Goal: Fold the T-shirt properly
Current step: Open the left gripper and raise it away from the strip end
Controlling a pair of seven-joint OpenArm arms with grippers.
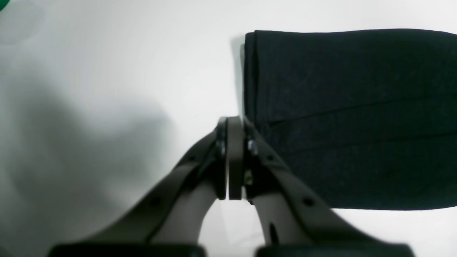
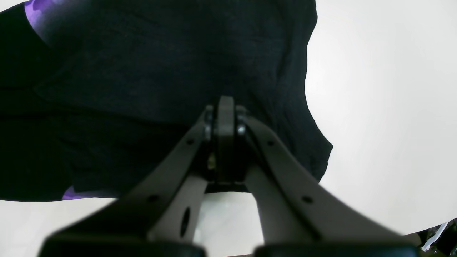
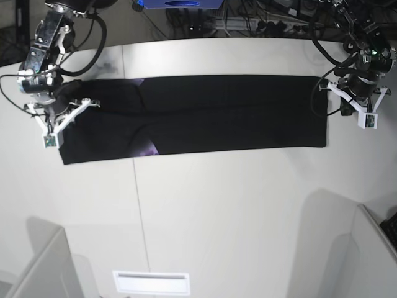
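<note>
I see one T-shirt (image 3: 205, 115), black, lying flat as a long folded strip across the white table (image 3: 217, 217). I think it lies stretched so the ends can be folded in next. I have two claws. My left gripper (image 1: 235, 123) is squeezed shut just beside one end, holding nothing. My right gripper (image 2: 225, 103) is shut too, over the other end; it holds nothing either.

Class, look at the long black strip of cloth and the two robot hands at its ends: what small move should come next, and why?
Probably bring one end across onto the other. The black and purple cloth T-shirt already lies as a long narrow band on the white table, with the shut left hand at one short edge and the shut right hand at the other.
</note>
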